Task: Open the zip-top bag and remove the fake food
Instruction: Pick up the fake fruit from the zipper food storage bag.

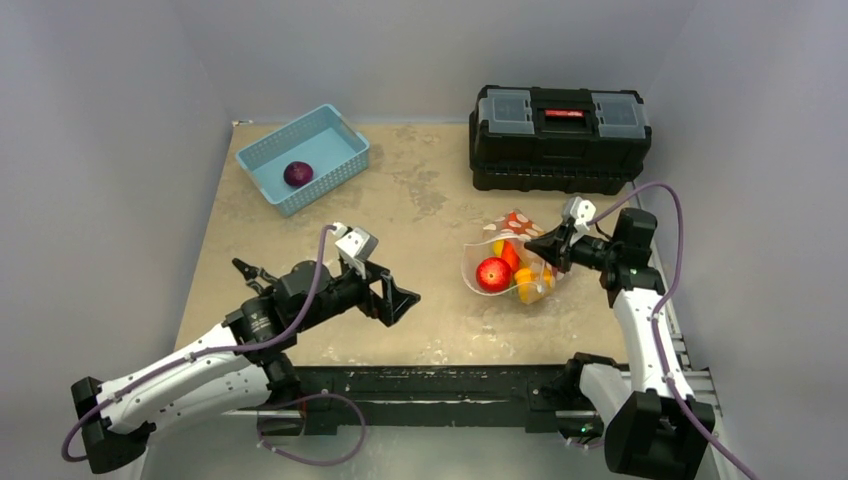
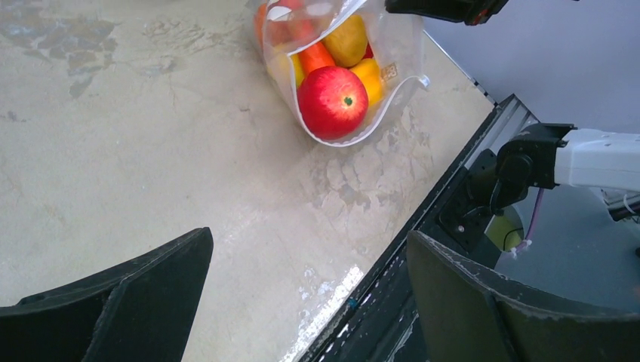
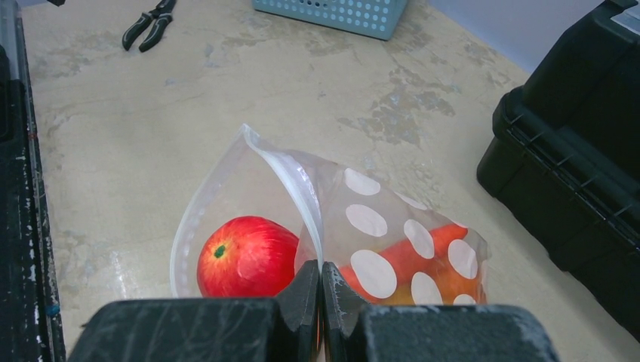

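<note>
Now your right fingers (image 3: pixel 303 296) pinch the zip-top bag (image 3: pixel 377 226) rim, fake food (image 3: pixel 245 256) inside; your left fingers (image 2: pixel 128 302) gape wide.

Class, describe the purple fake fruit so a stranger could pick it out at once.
At the far left corner of the table stands a light-blue perforated basket. The round, dark purple fruit lies alone inside it; the other fake food, red, orange and yellow, sits in the zip-top bag.

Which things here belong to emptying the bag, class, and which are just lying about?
Job: bag, fake food in it, purple piece in the basket, right gripper pinching the bag, open left gripper.
Lying about: toolbox, pliers.
</note>
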Motion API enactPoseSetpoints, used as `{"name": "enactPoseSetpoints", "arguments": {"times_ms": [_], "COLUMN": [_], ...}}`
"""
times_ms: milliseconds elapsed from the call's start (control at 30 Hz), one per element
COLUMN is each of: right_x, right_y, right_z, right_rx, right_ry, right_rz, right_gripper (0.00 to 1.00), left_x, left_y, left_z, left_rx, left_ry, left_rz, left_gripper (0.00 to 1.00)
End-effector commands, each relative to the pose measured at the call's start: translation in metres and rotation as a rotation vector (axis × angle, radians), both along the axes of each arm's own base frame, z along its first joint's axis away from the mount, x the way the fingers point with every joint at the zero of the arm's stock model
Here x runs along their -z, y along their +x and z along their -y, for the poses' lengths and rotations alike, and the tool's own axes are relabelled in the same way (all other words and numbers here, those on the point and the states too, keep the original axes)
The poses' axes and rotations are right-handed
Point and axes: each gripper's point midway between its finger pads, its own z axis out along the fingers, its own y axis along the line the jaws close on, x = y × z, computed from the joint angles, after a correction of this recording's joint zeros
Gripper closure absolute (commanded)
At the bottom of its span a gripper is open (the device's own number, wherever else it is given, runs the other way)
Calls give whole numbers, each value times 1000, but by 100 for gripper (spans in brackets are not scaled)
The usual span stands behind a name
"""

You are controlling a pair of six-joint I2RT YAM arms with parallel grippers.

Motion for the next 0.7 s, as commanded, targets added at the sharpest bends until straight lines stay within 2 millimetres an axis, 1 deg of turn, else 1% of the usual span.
{"name": "enactPoseSetpoints", "arguments": {"times_ms": [0, 100, 233, 300, 367, 467, 667], "right_x": [-23, -26, -28, -29, -29, -31, -36], "right_y": [0, -1, -2, -2, -3, -3, -5], "right_z": [-1, -1, -2, -2, -3, -3, -5], "right_rx": [-24, -25, -25, -29, -29, -28, -33], "right_ry": [-5, -5, -3, 0, 5, 9, 32], "right_rz": [83, 89, 95, 96, 94, 94, 98], "right_gripper": [100, 100, 100, 100, 100, 100, 100], "left_x": [-28, -25, -23, -23, -20, -17, -16], "left_y": [8, 12, 15, 17, 16, 9, 0], "left_z": [16, 19, 13, 5, 4, 12, 41], "left_rx": [-28, -55, -98, -144, -157, -94, 21], "left_ry": [-68, -75, -102, -140, -181, -190, -150], "left_rz": [103, 102, 100, 85, 73, 72, 9], "left_gripper": [0, 0, 0, 0, 0, 0, 0]}}
